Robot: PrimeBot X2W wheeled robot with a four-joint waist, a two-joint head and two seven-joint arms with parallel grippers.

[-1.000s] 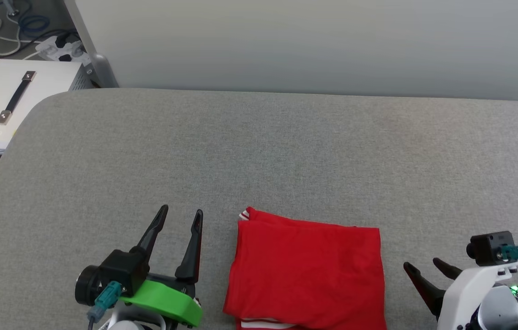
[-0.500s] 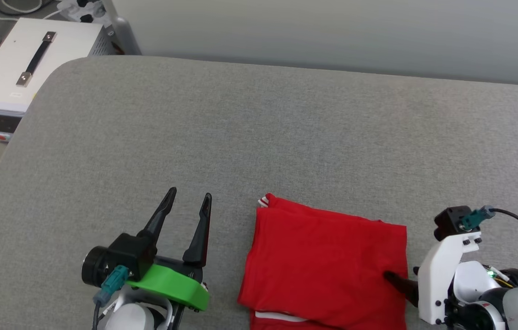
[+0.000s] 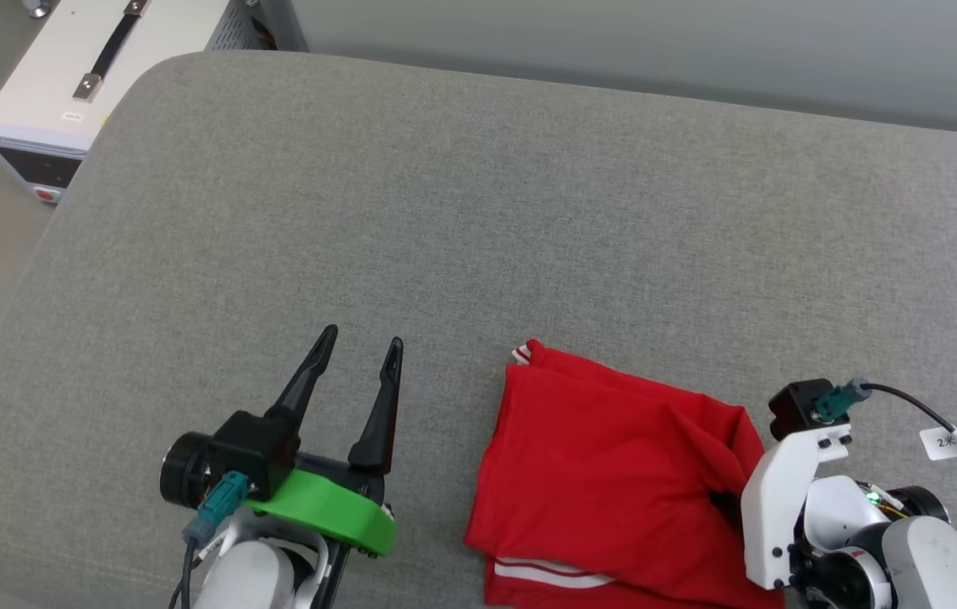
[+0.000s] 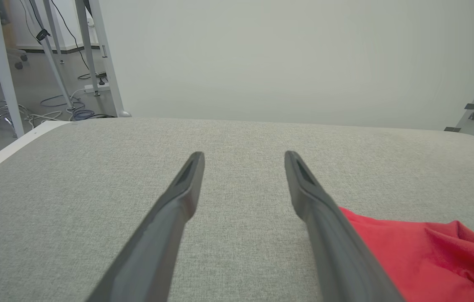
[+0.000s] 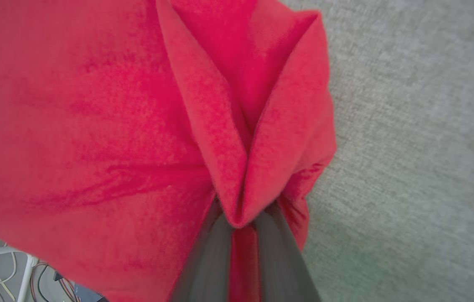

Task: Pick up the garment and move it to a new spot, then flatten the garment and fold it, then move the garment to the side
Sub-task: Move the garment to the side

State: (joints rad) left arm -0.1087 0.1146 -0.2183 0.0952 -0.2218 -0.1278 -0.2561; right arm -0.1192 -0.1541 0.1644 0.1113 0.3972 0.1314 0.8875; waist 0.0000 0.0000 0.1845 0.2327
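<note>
My right pincer (image 5: 241, 228) is pressed together on a raised fold of the garment (image 5: 94, 126). The red cloth bunches into a ridge between its two dark fingers (image 5: 211, 260). In the head view, this pinch sits on the right edge of the folded red garment. The garment lies on the grey padded surface (image 3: 529, 211), close to the near edge and right of centre, with a white stripe showing along its lower hem. My left pincer (image 3: 362, 338) is spread wide and holds nothing. It sits just left of the garment, apart from the cloth. A white box (image 3: 63, 93) with a black handle stands past the surface's far left corner.
</note>
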